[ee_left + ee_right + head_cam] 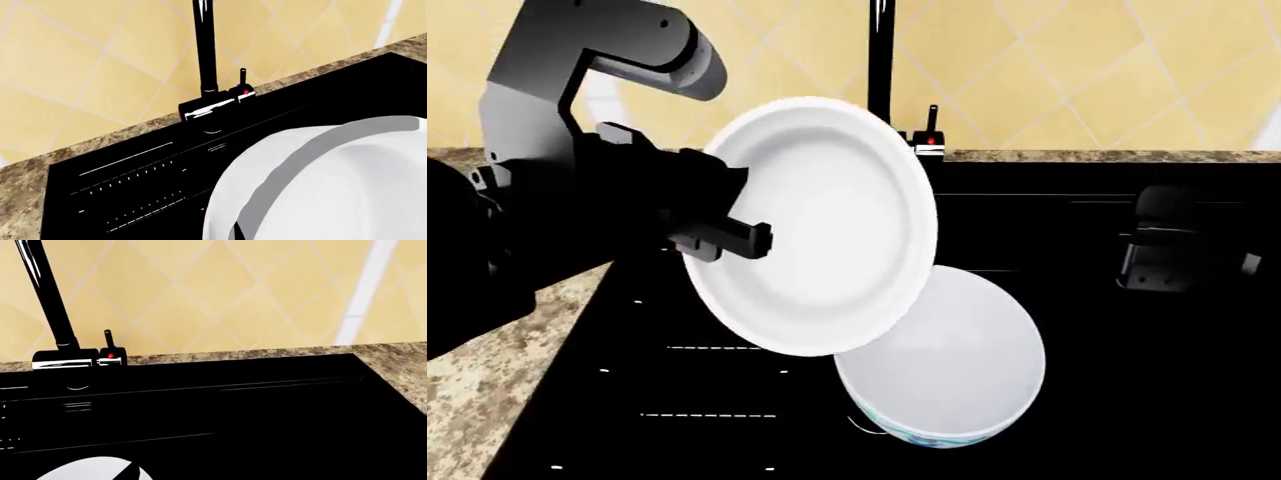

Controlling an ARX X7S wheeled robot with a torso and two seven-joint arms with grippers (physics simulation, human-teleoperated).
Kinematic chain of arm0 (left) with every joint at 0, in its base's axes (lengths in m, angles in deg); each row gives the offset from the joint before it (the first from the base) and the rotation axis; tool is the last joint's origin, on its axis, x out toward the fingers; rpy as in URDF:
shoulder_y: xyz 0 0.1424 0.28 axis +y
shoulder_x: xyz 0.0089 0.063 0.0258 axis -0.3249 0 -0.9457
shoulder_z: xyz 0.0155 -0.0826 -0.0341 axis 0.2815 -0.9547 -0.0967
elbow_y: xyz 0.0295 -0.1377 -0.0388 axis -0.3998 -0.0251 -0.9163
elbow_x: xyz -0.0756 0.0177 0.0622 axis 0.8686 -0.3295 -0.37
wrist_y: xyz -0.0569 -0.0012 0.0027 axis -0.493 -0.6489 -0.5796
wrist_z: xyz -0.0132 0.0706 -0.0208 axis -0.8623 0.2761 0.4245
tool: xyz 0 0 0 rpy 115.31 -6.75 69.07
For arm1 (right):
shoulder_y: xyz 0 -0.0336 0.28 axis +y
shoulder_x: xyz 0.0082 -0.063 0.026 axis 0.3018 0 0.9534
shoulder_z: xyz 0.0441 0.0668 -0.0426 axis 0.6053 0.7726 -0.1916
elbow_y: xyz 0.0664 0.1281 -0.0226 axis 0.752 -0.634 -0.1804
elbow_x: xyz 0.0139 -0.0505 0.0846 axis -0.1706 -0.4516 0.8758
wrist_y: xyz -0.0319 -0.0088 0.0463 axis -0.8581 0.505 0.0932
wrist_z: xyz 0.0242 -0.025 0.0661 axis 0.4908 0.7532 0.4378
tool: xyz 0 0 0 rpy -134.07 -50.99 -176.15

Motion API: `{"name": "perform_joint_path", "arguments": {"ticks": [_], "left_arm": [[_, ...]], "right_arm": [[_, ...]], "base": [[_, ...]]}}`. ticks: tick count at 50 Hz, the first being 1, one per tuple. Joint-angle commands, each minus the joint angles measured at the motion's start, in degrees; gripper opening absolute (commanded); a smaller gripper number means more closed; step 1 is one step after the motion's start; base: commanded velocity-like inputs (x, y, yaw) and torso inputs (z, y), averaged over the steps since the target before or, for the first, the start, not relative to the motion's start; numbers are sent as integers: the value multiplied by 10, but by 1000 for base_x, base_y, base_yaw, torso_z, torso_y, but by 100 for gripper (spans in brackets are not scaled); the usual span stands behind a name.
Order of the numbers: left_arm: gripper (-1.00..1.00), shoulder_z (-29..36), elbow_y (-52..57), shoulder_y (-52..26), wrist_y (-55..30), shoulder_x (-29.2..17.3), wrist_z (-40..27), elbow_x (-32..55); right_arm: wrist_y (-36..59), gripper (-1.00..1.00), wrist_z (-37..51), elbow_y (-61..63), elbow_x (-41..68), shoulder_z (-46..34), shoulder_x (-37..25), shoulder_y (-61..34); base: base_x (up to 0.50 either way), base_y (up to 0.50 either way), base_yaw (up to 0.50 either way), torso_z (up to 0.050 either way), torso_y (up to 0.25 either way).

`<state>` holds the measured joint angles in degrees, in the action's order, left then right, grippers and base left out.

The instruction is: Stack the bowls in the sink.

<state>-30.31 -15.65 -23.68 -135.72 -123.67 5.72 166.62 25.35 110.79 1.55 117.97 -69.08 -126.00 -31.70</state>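
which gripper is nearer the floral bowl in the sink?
Left. The left gripper holds the plain bowl tilted just above the floral bowl. The right gripper hangs off to the side over the sink, holding nothing.

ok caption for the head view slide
Left hand holds the plain bowl tilted above the floral bowl in the sink.

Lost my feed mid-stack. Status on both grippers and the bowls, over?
Left gripper shut on plain white bowl, held tilted above floral bowl in the sink. Right gripper off to the side, state unclear. Tap behind; nothing between the bowls.
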Motion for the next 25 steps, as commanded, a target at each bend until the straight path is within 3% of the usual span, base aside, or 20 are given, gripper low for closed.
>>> {"name": "perform_joint_path", "arguments": {"ticks": [1, 25], "left_arm": [[-100, -6, -11, 2, 13, 26, 5, -26], [-100, 26, -75, -67, -39, 87, -5, 35]], "right_arm": [[2, 100, 0, -1, -3, 2, -5, 3], [4, 100, -5, -15, -23, -10, 12, 25]], "base": [[0, 0, 0, 0, 0], [0, 0, 0, 0, 1]]}}
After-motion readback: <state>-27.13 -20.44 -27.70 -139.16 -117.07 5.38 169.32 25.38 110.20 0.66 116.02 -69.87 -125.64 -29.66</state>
